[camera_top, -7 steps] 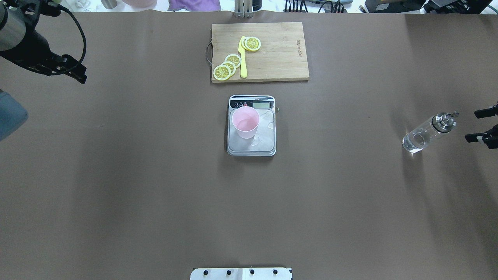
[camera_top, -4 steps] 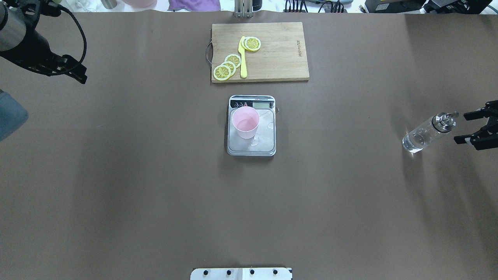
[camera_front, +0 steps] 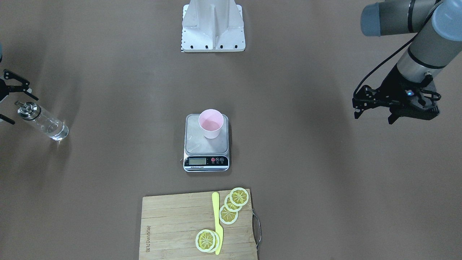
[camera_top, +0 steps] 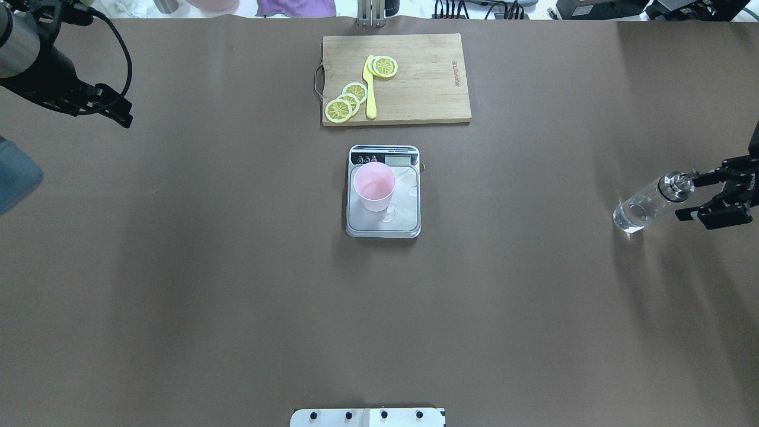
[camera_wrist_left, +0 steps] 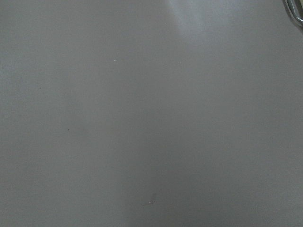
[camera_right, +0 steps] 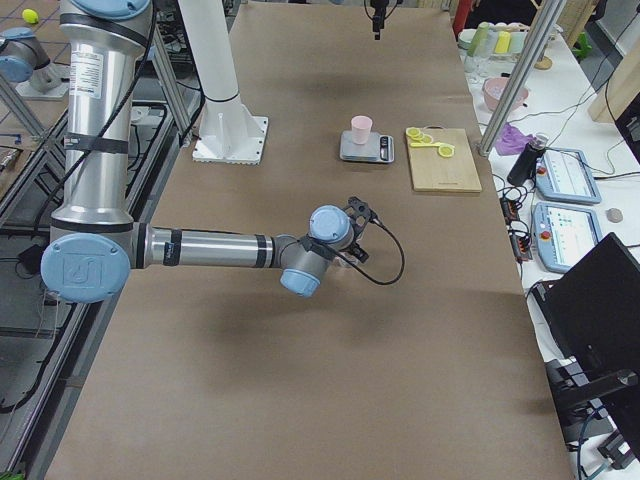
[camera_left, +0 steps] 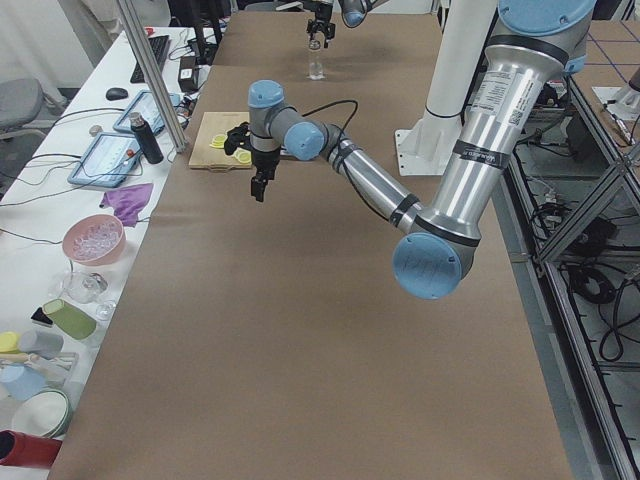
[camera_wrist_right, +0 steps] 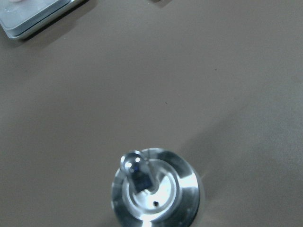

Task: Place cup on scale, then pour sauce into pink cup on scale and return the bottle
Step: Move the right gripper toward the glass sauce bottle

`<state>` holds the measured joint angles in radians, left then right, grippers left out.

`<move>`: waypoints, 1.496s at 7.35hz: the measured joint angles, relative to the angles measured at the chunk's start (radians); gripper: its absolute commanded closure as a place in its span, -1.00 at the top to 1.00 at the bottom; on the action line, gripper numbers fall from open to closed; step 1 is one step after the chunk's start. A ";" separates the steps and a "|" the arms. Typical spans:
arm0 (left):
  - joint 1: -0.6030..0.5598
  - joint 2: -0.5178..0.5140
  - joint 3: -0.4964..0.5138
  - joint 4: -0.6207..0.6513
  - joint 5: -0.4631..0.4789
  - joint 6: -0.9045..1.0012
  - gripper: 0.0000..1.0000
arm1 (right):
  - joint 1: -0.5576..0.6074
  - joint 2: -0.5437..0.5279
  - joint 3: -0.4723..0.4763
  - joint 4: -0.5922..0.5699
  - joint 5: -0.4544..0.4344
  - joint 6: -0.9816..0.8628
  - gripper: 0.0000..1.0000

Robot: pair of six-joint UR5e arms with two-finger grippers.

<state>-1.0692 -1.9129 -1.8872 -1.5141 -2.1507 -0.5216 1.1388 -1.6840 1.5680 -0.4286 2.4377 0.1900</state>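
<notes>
brown paper covers the table (camera_top: 237,284). right gripper (camera_top: 686,197) comes in low from the table's right end, jaws spread wide either side of the steel cap of the bottle (camera_top: 643,206) and gripping nothing, contact not clear. bottle stands upright, well apart from the scale (camera_top: 403,220) at mid-table, and the cup (camera_top: 373,187) sits on the plate's left part. left gripper (camera_front: 373,119) hangs above the far-left area, open and empty. cutting board (camera_top: 415,89) with lemon slices (camera_top: 347,101) and yellow knife (camera_top: 370,89) lies beyond the scale. side views show a cluttered bench. right wrist view looks straight down on cap and spout; left wrist view shows almost only bare paper.
</notes>
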 measured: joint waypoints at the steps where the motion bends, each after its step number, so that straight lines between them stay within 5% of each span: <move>1: 0.000 0.000 0.000 0.000 0.000 0.000 0.91 | -0.010 0.002 -0.016 0.020 -0.008 0.013 1.00; 11: 0.000 0.000 -0.001 0.000 0.000 -0.002 0.91 | -0.054 0.009 -0.133 0.294 -0.101 0.048 1.00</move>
<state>-1.0692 -1.9129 -1.8885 -1.5140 -2.1506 -0.5231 1.0847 -1.6749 1.4351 -0.1343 2.3370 0.2378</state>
